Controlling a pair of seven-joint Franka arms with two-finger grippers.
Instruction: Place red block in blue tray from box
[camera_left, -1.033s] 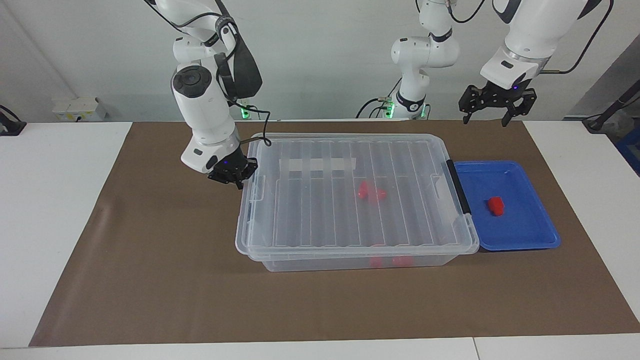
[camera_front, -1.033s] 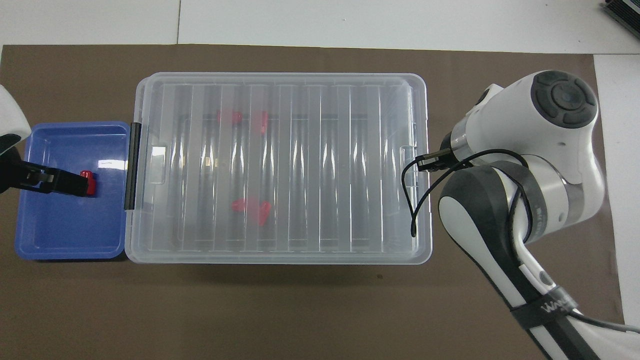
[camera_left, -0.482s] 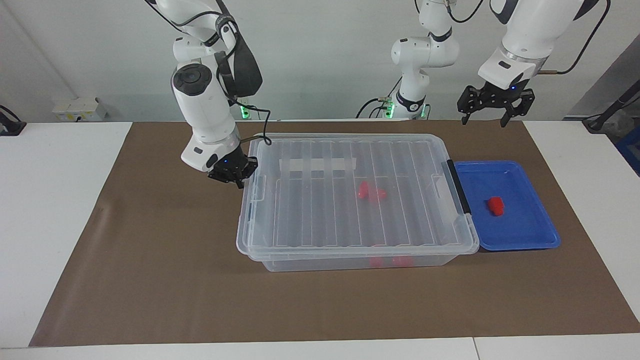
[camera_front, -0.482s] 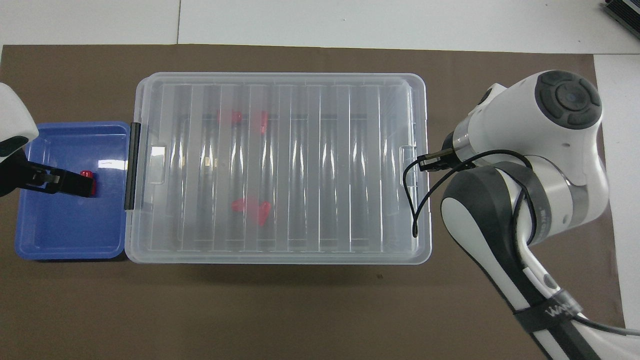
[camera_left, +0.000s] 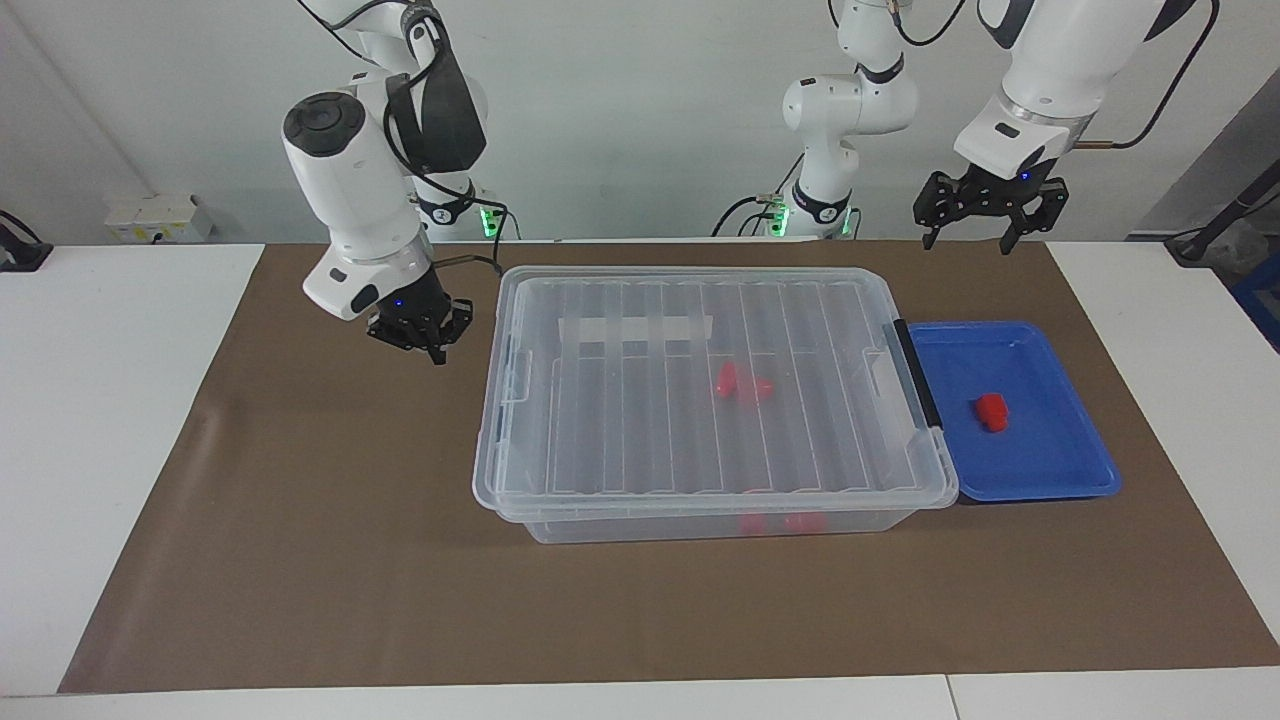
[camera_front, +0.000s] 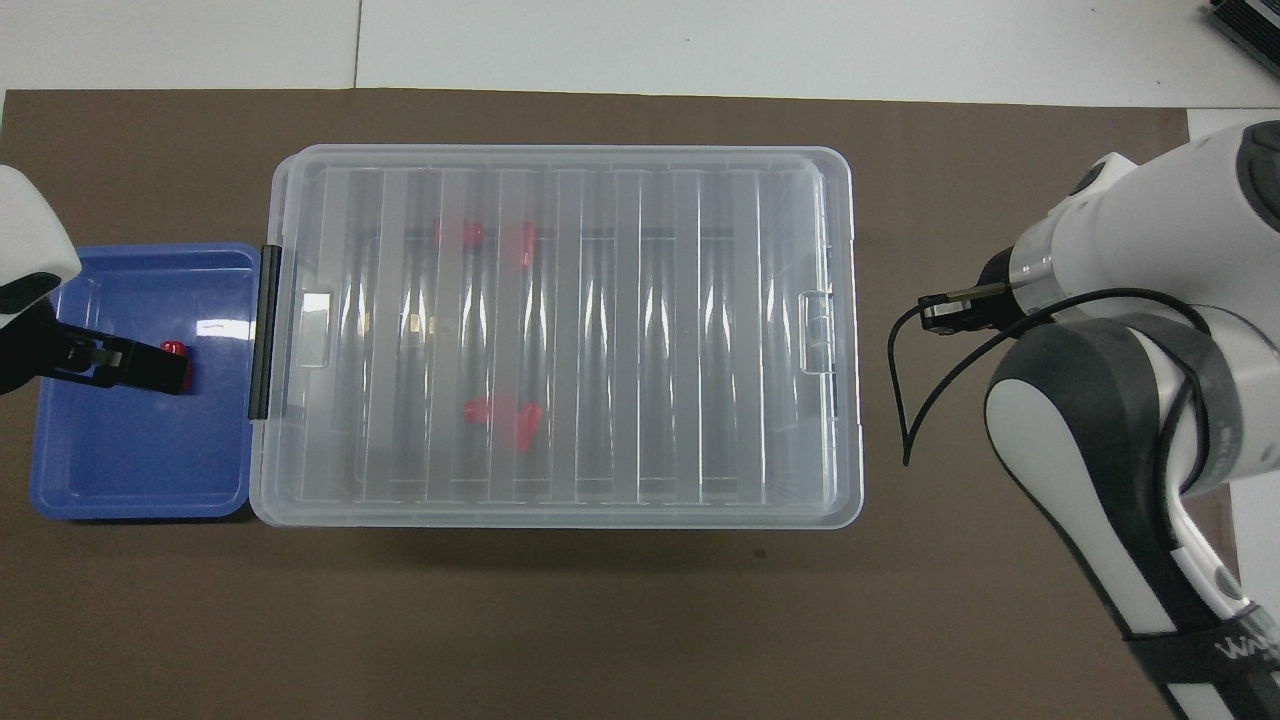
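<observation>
I see one red block (camera_left: 991, 411) lying loose in the blue tray (camera_left: 1050, 470), roughly mid-tray, touched by nothing. The tray sits at the left arm's end of the table, its rim against the box (camera_left: 700, 400) on the side with the black clip (camera_left: 917, 372). There is one box, and its ribbed clear lid is on.

Through the plastic I count four other red pieces: two (camera_front: 503, 418) together on the side nearer the robots, and two (camera_front: 485, 238) farther from them, toward the table's front edge.

My left gripper (camera_left: 979, 230) hangs high in the air over the tray's end of the brown mat (camera_left: 300, 520), fingers spread apart and holding nothing. My right gripper (camera_left: 428, 341) is well above the mat, just beside the box's unclipped end and clear of it; its fingertips are pinched together with nothing between them.
</observation>
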